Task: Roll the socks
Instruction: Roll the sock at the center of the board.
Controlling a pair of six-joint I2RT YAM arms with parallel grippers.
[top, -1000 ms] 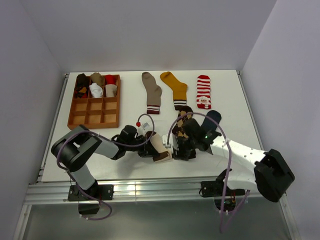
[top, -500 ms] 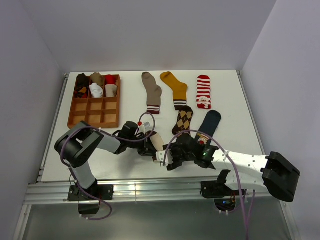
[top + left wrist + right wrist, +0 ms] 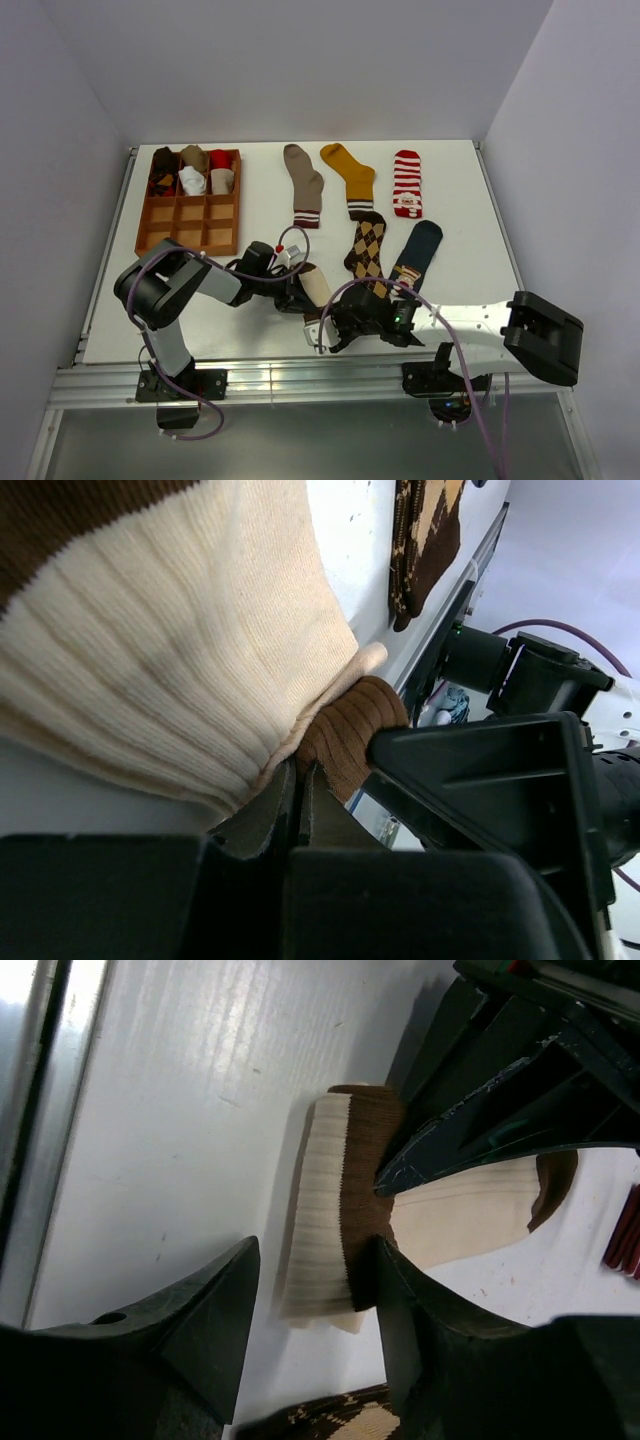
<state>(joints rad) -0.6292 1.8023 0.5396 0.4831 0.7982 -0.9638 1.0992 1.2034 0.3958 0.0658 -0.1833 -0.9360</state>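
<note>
The cream-and-brown sock (image 3: 316,287) lies near the table's front, cuff toward me. My left gripper (image 3: 297,293) is shut on it; in the left wrist view the fingertips (image 3: 298,772) pinch the cream fabric beside the brown cuff (image 3: 345,730). My right gripper (image 3: 328,330) is open, its fingers (image 3: 215,1310) either side of the sock's folded cuff end (image 3: 330,1210), which rests on the table. The argyle sock (image 3: 366,243), navy sock (image 3: 418,250), taupe sock (image 3: 303,185), mustard sock (image 3: 348,178) and red-white striped sock (image 3: 406,183) lie flat behind.
A wooden grid tray (image 3: 190,225) at the back left holds several rolled socks in its far row. The table's front edge and metal rail (image 3: 300,375) run close in front of my right gripper. My left gripper's black body (image 3: 480,1110) crowds the right wrist view.
My right arm has swung from over the argyle and navy socks toward the front, uncovering them, and now straddles the cream sock's cuff. The left gripper has kept its hold.
</note>
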